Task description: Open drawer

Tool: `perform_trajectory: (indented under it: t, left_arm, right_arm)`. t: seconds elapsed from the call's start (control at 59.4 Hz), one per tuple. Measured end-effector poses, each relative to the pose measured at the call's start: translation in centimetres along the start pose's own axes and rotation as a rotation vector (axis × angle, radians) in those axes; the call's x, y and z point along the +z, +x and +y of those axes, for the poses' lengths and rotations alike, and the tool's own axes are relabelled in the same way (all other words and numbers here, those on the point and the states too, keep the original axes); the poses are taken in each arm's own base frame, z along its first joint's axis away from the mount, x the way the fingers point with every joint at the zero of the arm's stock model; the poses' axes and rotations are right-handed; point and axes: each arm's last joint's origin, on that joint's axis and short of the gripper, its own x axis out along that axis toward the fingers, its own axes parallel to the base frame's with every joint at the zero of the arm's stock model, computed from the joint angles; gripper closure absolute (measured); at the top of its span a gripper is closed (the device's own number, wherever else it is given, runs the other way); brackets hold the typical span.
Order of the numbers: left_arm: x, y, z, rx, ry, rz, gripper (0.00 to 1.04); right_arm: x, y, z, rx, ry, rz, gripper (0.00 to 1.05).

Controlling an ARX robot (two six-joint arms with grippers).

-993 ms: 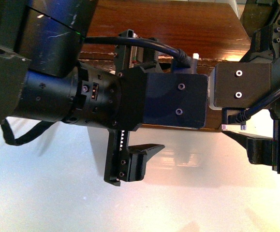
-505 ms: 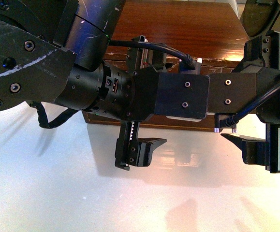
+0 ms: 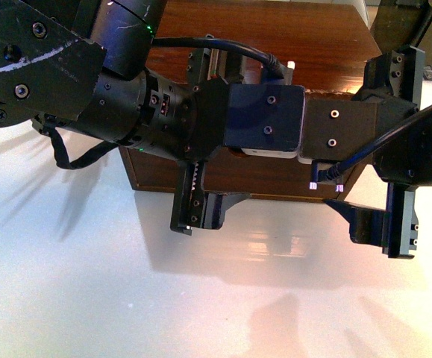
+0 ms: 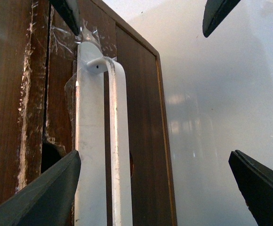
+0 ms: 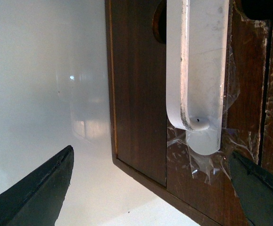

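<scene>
The drawer (image 4: 61, 84) sits shut in the near face of a small dark-brown wooden chest (image 3: 275, 37), which stands on the far side of a glossy white table (image 3: 89, 298). Its white bar handle (image 4: 91, 141) is taped across the front. The left gripper (image 3: 219, 134) and the right gripper (image 3: 376, 145) hover side by side just before that face. Both have their jaws spread wide, with the handle in the gap and neither clamped on it.
</scene>
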Motion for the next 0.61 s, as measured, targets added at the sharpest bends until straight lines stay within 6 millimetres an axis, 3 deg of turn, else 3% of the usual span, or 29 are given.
perform_trajectory:
  t: [0.606]
  left_arm:
    - [-1.3, -0.2, 0.0, 0.003, -0.025, 0.020, 0.08]
  right_arm:
    - [0.5, 1.8, 0.5, 0.020, 0.006, -0.050, 0.09]
